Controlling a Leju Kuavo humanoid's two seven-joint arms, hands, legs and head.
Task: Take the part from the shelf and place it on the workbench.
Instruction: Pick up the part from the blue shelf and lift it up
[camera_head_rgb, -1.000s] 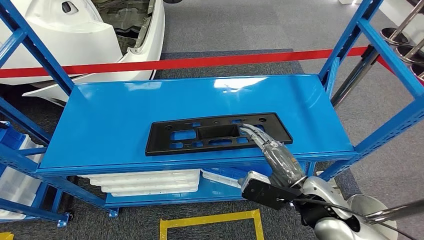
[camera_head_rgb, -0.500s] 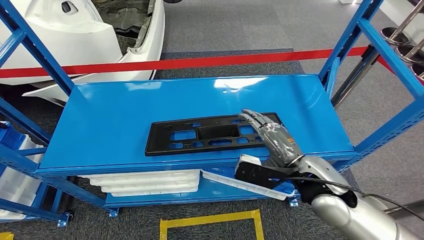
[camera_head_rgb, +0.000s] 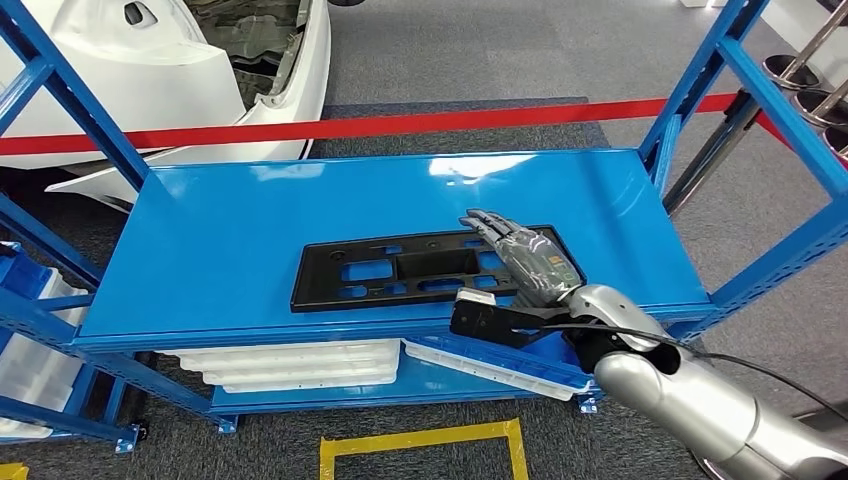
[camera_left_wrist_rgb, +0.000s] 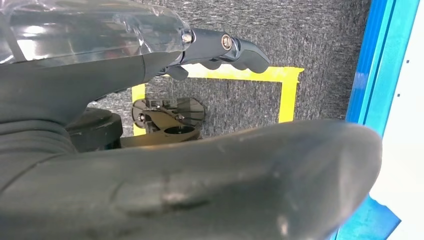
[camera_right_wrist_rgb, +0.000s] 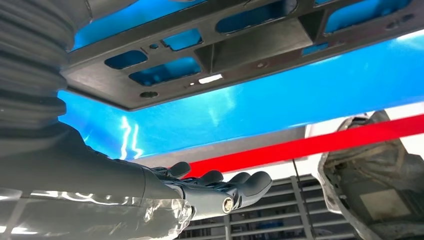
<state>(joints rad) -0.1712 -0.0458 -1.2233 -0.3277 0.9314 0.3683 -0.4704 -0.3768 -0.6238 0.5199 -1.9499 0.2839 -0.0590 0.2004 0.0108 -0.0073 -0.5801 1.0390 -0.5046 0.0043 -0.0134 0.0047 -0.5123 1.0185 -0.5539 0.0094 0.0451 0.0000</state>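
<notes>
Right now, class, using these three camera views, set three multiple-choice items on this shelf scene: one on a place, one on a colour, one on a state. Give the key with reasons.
1. Where does the black part lie?
A. on the blue shelf top
B. on the carpet
C. on the white trays

2. What colour is the barrier tape behind the shelf?
A. yellow
B. red
C. green

3. How is the right robot hand?
A. holding the part lifted clear
B. fingers extended over the part's right end, part flat
C. hanging beside the floor

Key: 1 A, the part rests flat on the blue shelf top. 2 B, the band is red. 3 B, the fingers are spread and nothing is held.
</notes>
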